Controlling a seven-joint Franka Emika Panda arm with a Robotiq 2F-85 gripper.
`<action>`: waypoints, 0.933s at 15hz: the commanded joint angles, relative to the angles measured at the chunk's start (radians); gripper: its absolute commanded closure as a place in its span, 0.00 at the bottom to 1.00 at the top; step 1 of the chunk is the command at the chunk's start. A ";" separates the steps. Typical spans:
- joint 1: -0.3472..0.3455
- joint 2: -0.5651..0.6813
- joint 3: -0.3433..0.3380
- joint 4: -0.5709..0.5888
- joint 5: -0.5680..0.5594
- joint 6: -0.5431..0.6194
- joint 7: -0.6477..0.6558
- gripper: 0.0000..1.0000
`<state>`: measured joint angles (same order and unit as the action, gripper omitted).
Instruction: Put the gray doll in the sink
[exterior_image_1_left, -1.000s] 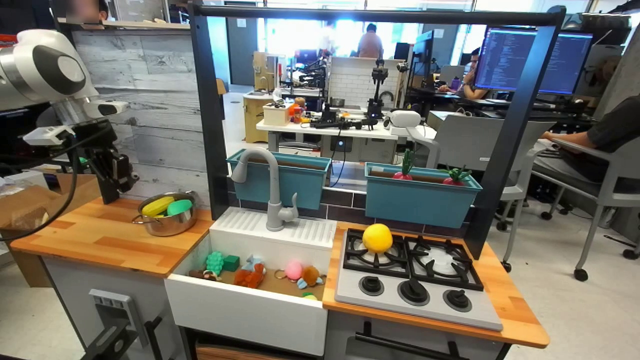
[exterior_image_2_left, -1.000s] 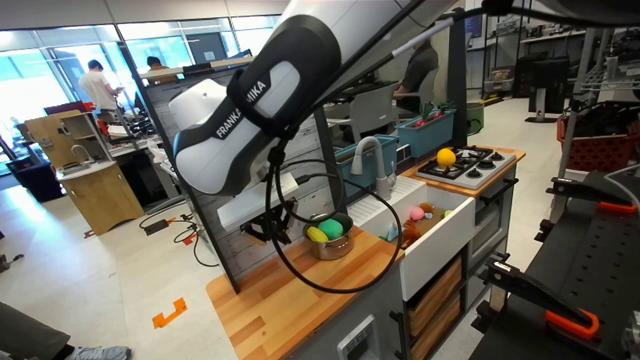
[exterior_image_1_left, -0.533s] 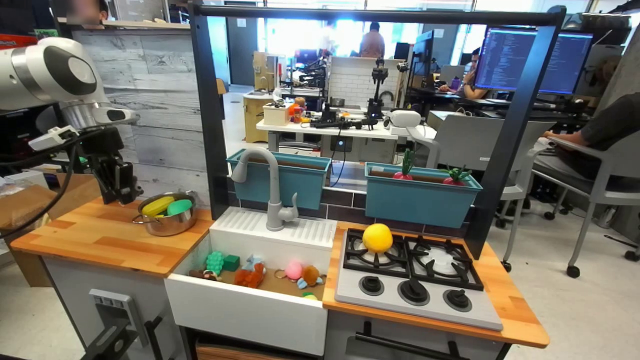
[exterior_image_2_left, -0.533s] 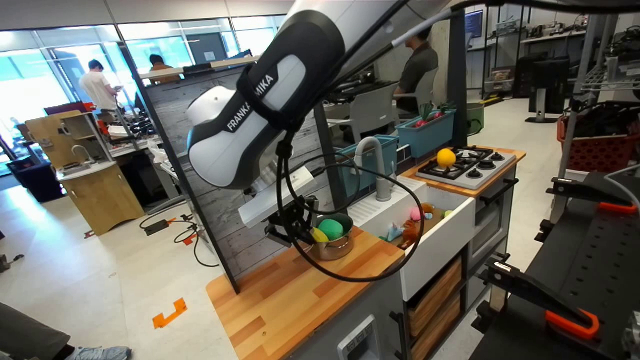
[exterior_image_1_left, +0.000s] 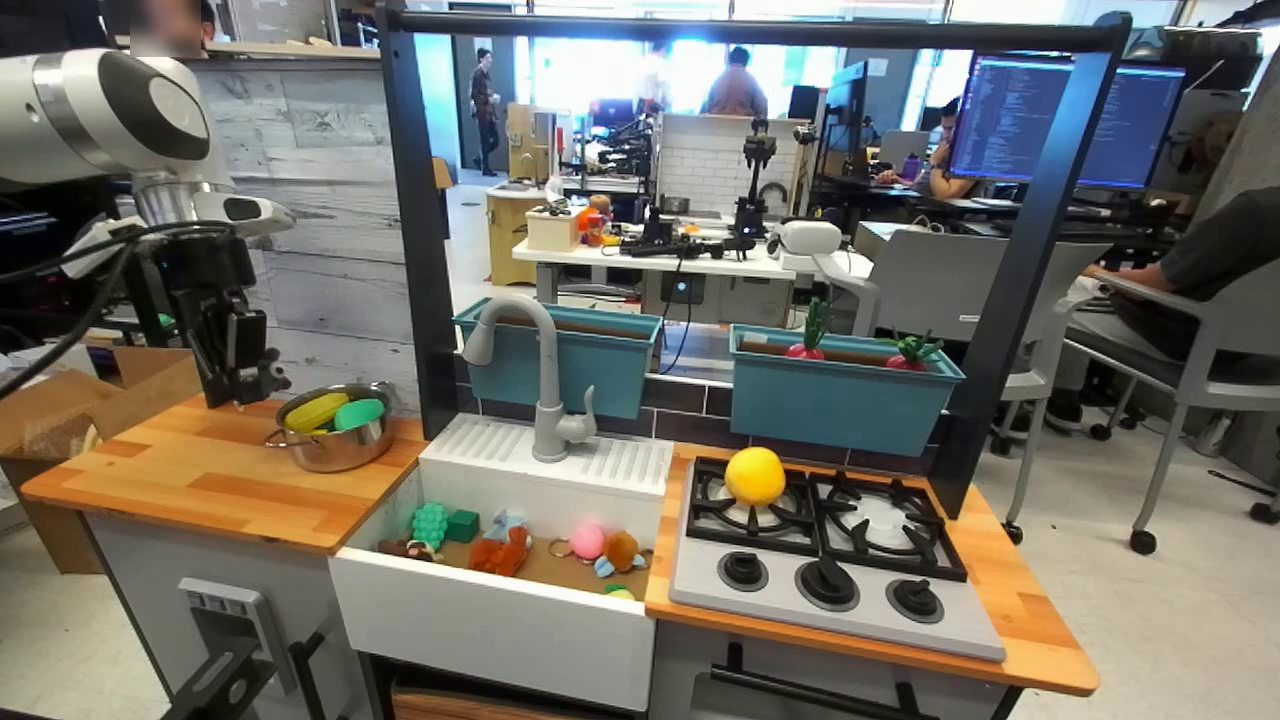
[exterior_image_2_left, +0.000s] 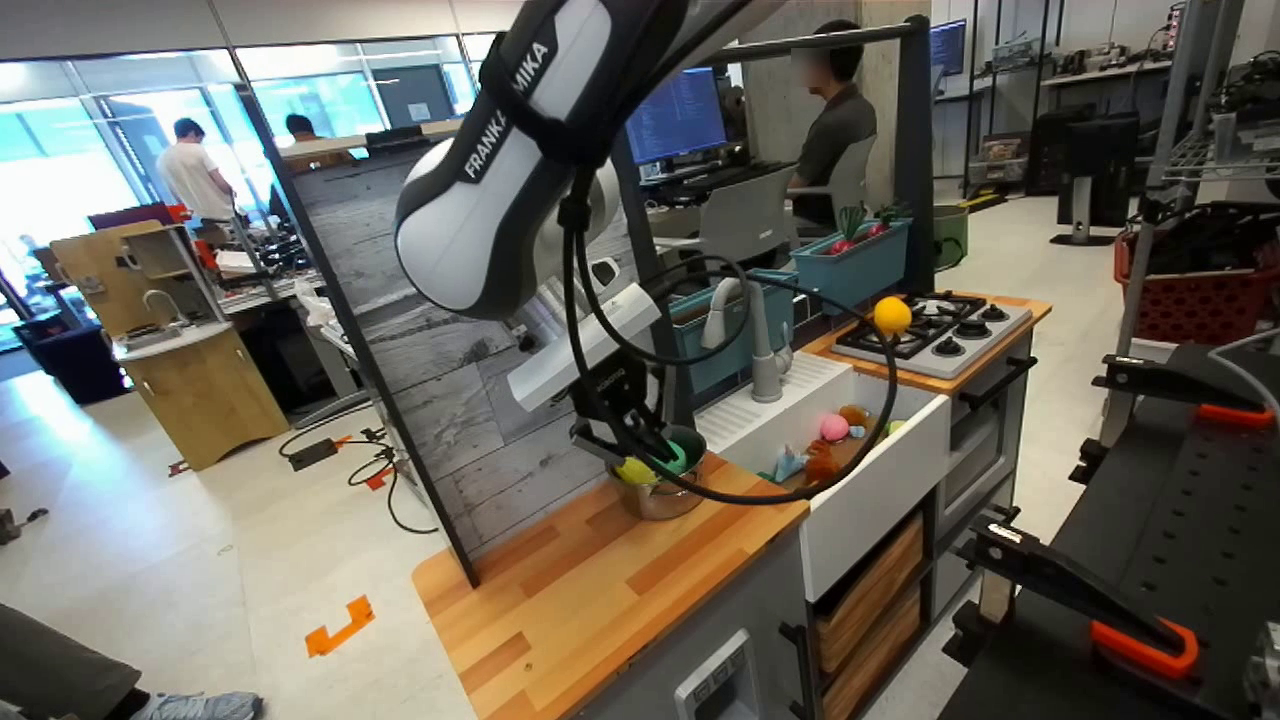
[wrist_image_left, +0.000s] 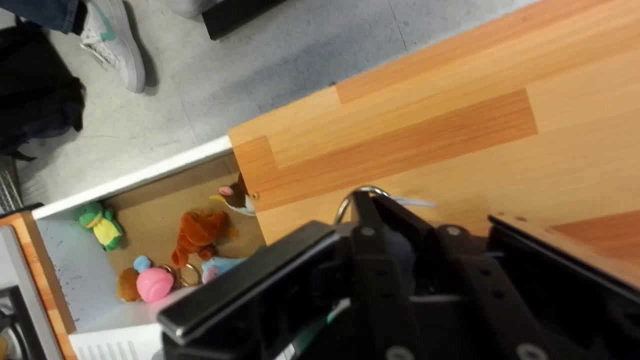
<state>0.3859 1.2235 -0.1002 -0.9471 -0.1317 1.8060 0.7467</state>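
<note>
Gripper (exterior_image_1_left: 240, 388) is narrow: in the wrist view we see its fingers close together at the tips, with the gray doll (wrist_image_left: 401, 254) pinched between them. Doll is in the grip, over the counter (exterior_image_1_left: 200, 455), near the pot (exterior_image_1_left: 345, 452), outside the sink (exterior_image_1_left: 495, 630). Can't tell if either touches the pot.

Orientation: fingers hide most of the doll, so we can't call which way it faces or its long axis. What we do see: a pale thin tip (wrist_image_left: 414, 202) past the fingertips, pointing right in the wrist view, and small gray lumps beside the fingertips, pot side, in an exterior view. Metal loop (wrist_image_left: 370, 188) right at the fingertips; pot handle or ring on the doll, we can't say. Gripper itself points down.

Sink: long axis runs along the counter's front, apron facing out, faucet (exterior_image_1_left: 548, 380) at the back. We count an orange-brown plush (exterior_image_1_left: 500, 552) and a pink ball (exterior_image_1_left: 588, 540) among the toys in it.
</note>
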 joint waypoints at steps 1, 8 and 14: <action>-0.016 -0.102 -0.003 -0.205 0.044 -0.041 0.078 0.98; -0.068 -0.030 -0.080 -0.302 0.029 -0.011 0.380 0.98; -0.125 0.054 -0.136 -0.259 0.025 -0.040 0.656 0.98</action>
<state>0.2790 1.2449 -0.2177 -1.2470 -0.0955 1.7854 1.2831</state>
